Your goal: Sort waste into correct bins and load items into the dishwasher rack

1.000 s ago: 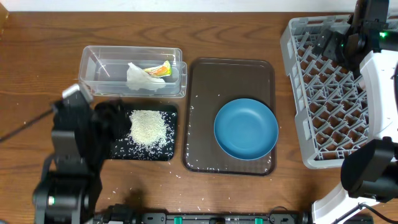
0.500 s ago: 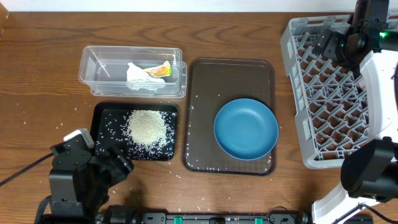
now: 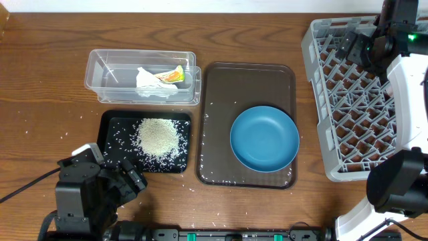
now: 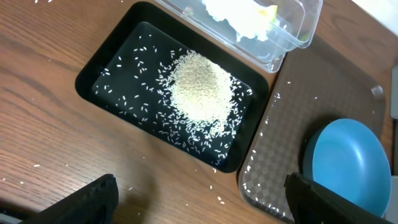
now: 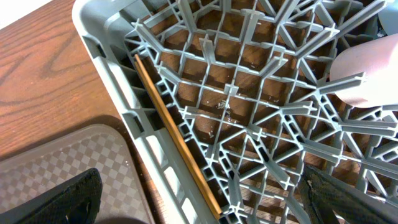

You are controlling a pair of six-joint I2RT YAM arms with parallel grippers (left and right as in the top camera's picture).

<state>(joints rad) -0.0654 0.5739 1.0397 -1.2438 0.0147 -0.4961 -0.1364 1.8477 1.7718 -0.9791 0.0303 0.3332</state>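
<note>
Left claw (image 4: 200, 190): fingers wide apart, empty, over the surface (image 4: 43, 124).
Rice heap (image 4: 202, 93): in black tray (image 4: 84, 78), just ahead of it.
Right claw (image 5: 200, 180): apart, empty.
Chopstick (image 5: 172, 127): below it, along rack (image 5: 109, 74) wall.

A brown wood-grain worktop (image 3: 40, 73), seen from above. At ten o'clock a clear rectangular plastic tub (image 3: 110, 77) sits on it. Just beside that, at eight o'clock, is a shallow black rectangular tray (image 3: 102, 144). A brown rectangular serving tray (image 3: 221, 94) lies at the centre. A large square grey plastic lattice rack (image 3: 319, 114) fills three o'clock. Loose white rice grains (image 4: 217, 199) dot the wood around the black tray.
</note>
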